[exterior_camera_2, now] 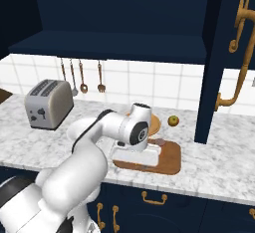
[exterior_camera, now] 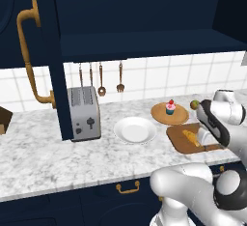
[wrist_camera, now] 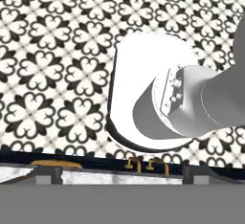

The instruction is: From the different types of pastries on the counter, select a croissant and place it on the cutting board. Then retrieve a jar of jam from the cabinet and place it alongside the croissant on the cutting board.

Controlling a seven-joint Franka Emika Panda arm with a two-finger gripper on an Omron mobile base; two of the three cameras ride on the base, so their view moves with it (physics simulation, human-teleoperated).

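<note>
Gripper [exterior_camera: 205, 137] in the left base view hung low over the cutting board [exterior_camera: 177, 140], just right of the croissant [exterior_camera: 191, 137]. I could not tell from this side whether it touched the pastry. The croissant lay on the board, near its middle, with its long axis running diagonally. Behind the board sat a tan plate [exterior_camera: 161, 115] carrying the cupcake [exterior_camera: 170, 107], and a small green fruit [exterior_camera: 194, 105] lay just right of that plate. A white plate [exterior_camera: 135, 130] stood left of the board, with a toaster [exterior_camera: 84, 113] farther left on the counter [exterior_camera: 48, 152]. The cabinet door [exterior_camera: 48, 51] stood open in front of the toaster's left side, its brass handle [exterior_camera: 29, 51] facing the camera. Utensils [exterior_camera: 101, 82] hung on the tiled wall.

From the right base view, the gripper [exterior_camera_2: 135, 155] lay over the left half of the board [exterior_camera_2: 169, 157], with the arm folded down onto it. The arm hid the croissant. The fruit [exterior_camera_2: 173, 121] sat behind the board, and an edge of the tan plate [exterior_camera_2: 155, 123] showed beside the wrist. The toaster [exterior_camera_2: 48, 102] stood far left, the utensils [exterior_camera_2: 83, 82] hung behind it, and the open door [exterior_camera_2: 219, 67] with its handle [exterior_camera_2: 239, 53] rose at the right over the counter [exterior_camera_2: 219, 157].

Seen from the hand view, the gripper [wrist_camera: 122, 174] had its tips spread wide with nothing between them. It pointed past the counter edge [wrist_camera: 95, 177] toward a black-and-white patterned floor [wrist_camera: 57, 50]. Brass drawer handles [wrist_camera: 50, 162] showed just below that edge.
</note>
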